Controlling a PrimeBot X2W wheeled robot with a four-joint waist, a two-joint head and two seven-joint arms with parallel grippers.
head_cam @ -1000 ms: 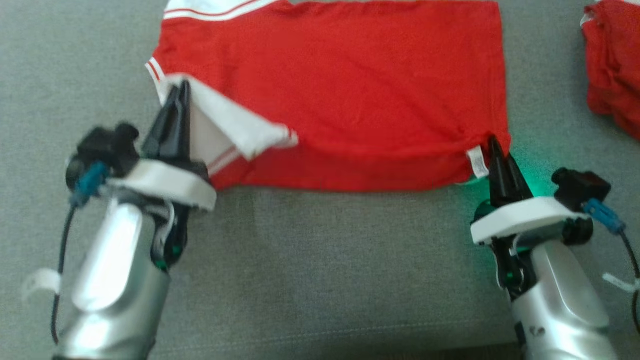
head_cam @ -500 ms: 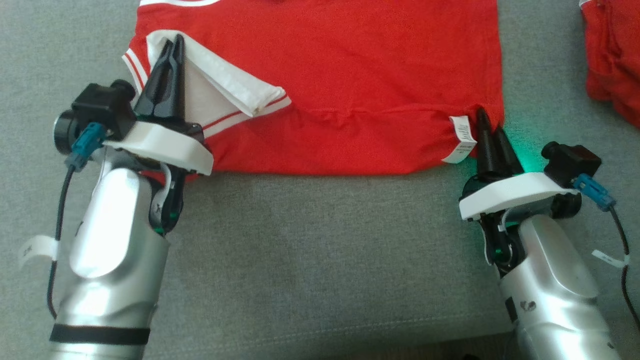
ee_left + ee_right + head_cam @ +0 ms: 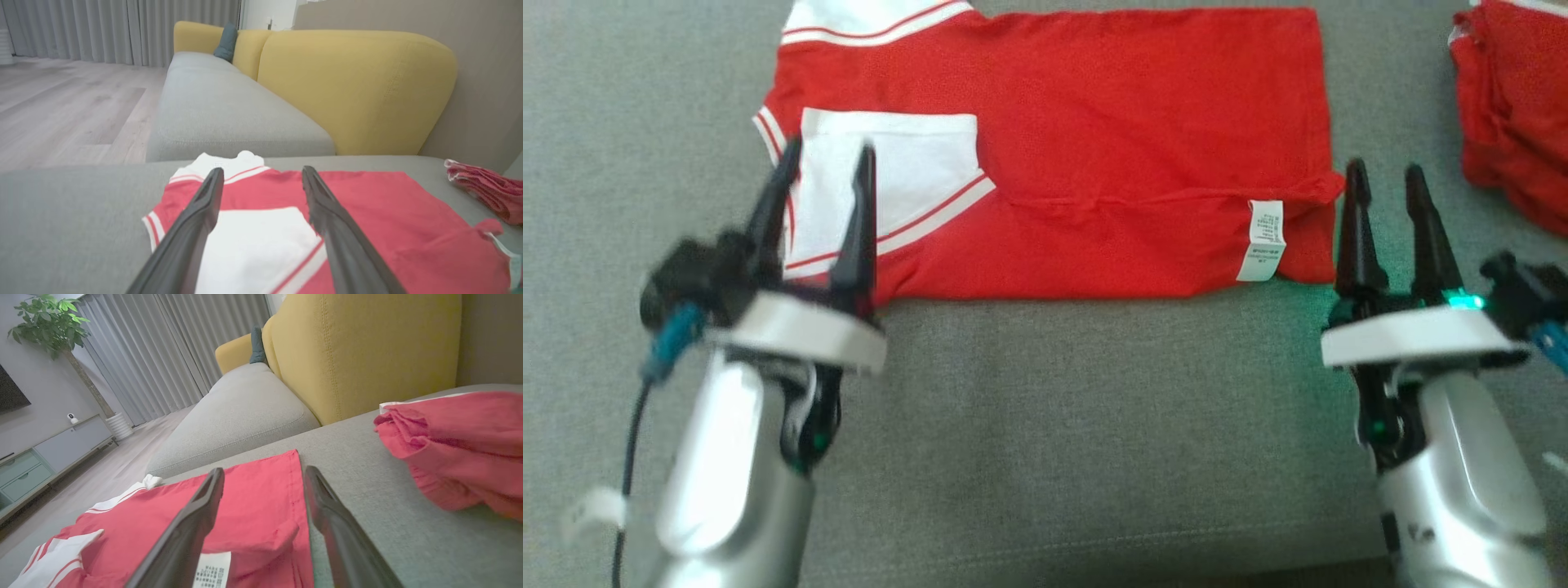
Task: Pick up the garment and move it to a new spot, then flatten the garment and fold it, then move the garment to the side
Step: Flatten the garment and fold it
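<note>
The garment [image 3: 1111, 139] is a red shirt with white, red-striped sleeves, lying folded and flat on the grey sofa seat [image 3: 1045, 425]. Its near edge is turned over, with a white care label [image 3: 1262, 241] showing at the right. My left gripper [image 3: 827, 159] stands open above the folded white sleeve [image 3: 882, 175], holding nothing. My right gripper [image 3: 1384, 175] is open just off the garment's near right corner, empty. In the left wrist view the fingers [image 3: 196, 228] frame the white sleeve [image 3: 253, 249]. The right wrist view has the fingers [image 3: 327, 506] over the garment's right edge [image 3: 261, 498].
A second red cloth [image 3: 1515, 106] lies crumpled on the seat at the far right, also visible as the red heap [image 3: 457, 449] in the right wrist view. Yellow backrest cushions [image 3: 351, 81] rise behind the seat. Wooden floor [image 3: 61, 106] lies beyond the sofa's left end.
Both grippers have opened and let go of the garment's near edge, then pulled back slightly. The white sleeve now lies flat on the red cloth.
</note>
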